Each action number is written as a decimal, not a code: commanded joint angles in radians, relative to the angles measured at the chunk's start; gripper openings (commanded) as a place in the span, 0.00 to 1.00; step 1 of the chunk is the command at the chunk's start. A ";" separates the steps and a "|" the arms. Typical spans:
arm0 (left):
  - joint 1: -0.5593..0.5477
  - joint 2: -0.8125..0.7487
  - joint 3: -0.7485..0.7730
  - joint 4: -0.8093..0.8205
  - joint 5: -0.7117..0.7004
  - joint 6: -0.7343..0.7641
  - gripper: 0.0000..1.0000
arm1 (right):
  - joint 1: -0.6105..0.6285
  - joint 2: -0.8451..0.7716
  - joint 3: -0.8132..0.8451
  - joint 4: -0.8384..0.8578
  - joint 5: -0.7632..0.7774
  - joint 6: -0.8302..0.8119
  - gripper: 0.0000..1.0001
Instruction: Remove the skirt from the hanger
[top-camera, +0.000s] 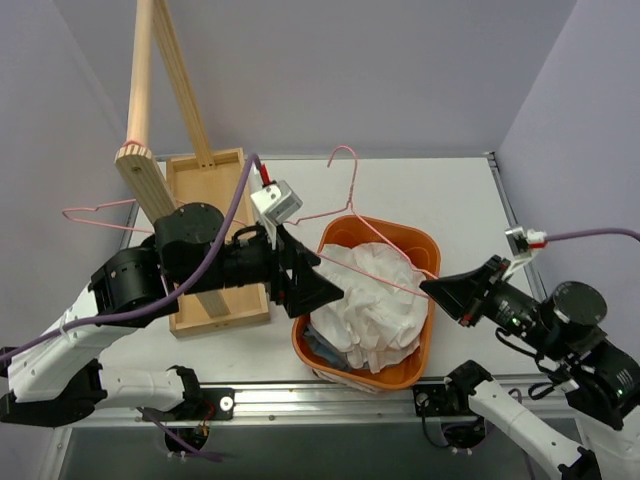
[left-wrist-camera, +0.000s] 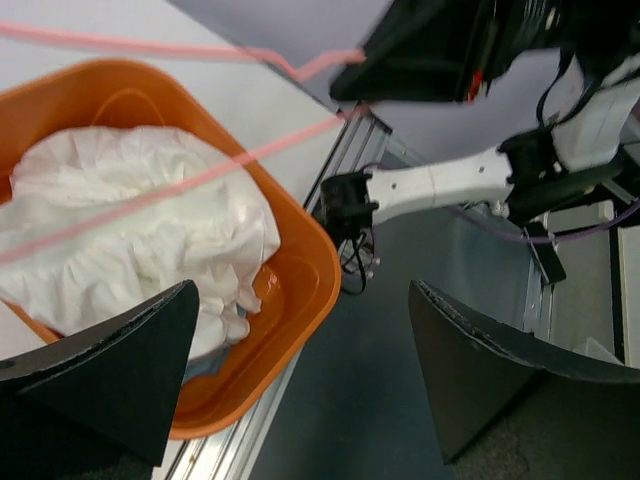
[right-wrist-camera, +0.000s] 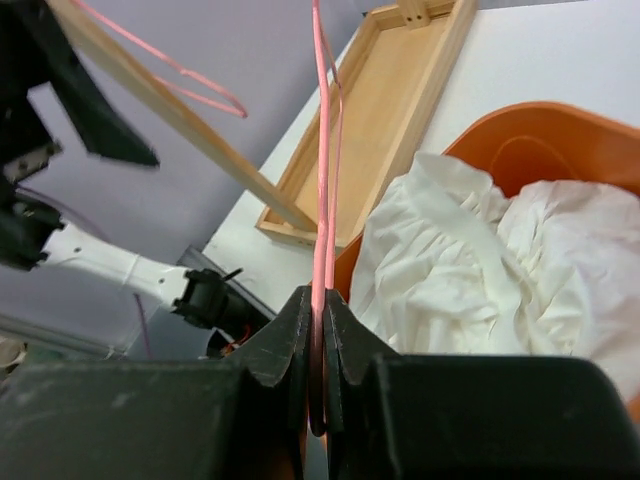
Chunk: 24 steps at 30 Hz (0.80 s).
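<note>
A white skirt (top-camera: 375, 305) lies crumpled in an orange basket (top-camera: 420, 365); it also shows in the left wrist view (left-wrist-camera: 130, 230) and the right wrist view (right-wrist-camera: 480, 260). A bare pink wire hanger (top-camera: 350, 215) is held above the basket, free of the skirt. My right gripper (top-camera: 432, 287) is shut on the hanger's end, and the wire (right-wrist-camera: 322, 180) runs out from between its fingers. My left gripper (top-camera: 322, 285) is open and empty over the basket's left rim, its fingers (left-wrist-camera: 120, 370) wide apart.
A wooden tray (top-camera: 215, 245) with an upright wooden stand (top-camera: 140, 110) sits at the left. A second pink hanger (top-camera: 95, 215) hangs off the stand. The table's front rail (top-camera: 300, 400) runs just below the basket.
</note>
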 joint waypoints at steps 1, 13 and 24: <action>0.000 -0.072 -0.111 0.051 0.038 -0.024 0.94 | -0.003 0.195 0.057 0.171 0.050 -0.118 0.00; -0.006 -0.199 -0.422 0.048 -0.009 -0.044 0.94 | -0.005 0.501 0.168 0.510 -0.031 -0.138 0.00; -0.007 -0.236 -0.591 0.099 -0.006 -0.086 0.94 | -0.003 0.735 0.356 0.739 -0.267 -0.099 0.00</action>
